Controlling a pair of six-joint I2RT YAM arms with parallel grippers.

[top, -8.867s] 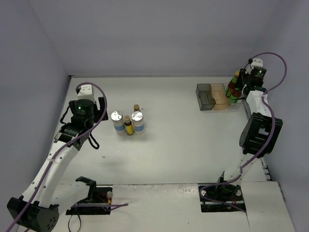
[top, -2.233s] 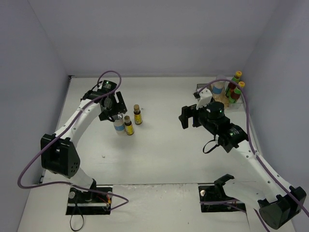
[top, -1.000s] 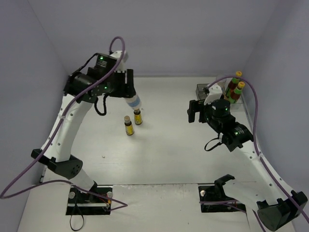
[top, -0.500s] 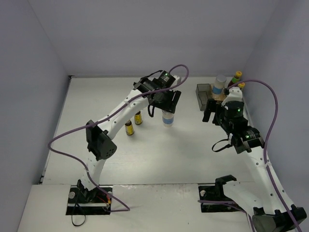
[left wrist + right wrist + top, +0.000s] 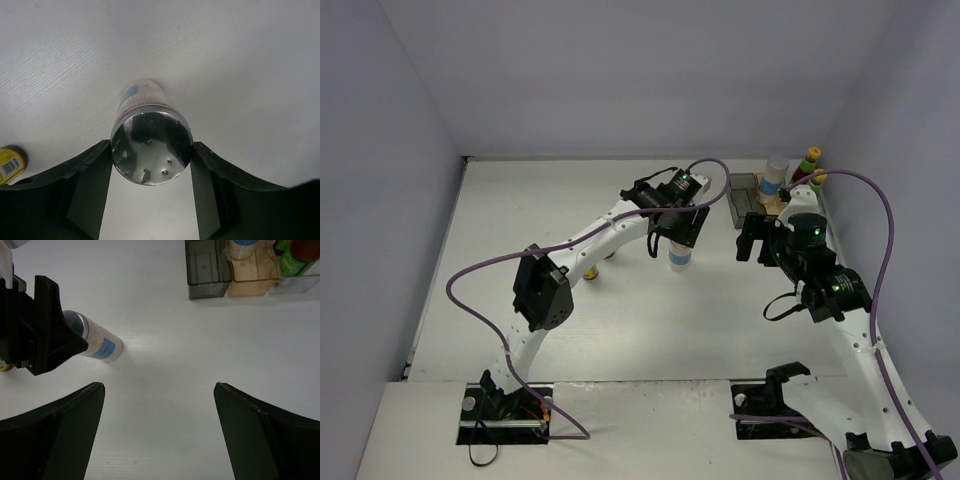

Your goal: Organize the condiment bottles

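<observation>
At mid-table, just left of the tray [image 5: 209, 291], the left gripper [image 5: 678, 236] is clamping a white silver-lidded jar [image 5: 151, 150] near its top, with the lid facing the wrist camera. Cannot tell whether the base is touching the table [image 5: 520, 230]. The right gripper [image 5: 158, 386] is hovering near the tray, jaws spread wide, holding nothing. A second jar [image 5: 775, 175] is sitting in the tan compartment, with two yellow-capped bottles [image 5: 810, 158] standing just right of it. A small brown bottle [image 5: 11, 164] is showing at the left edge of the left wrist view.

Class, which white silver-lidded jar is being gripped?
The white silver-lidded jar at mid-table, clamped by the left gripper; the other jar stands in the tan tray compartment.
</observation>
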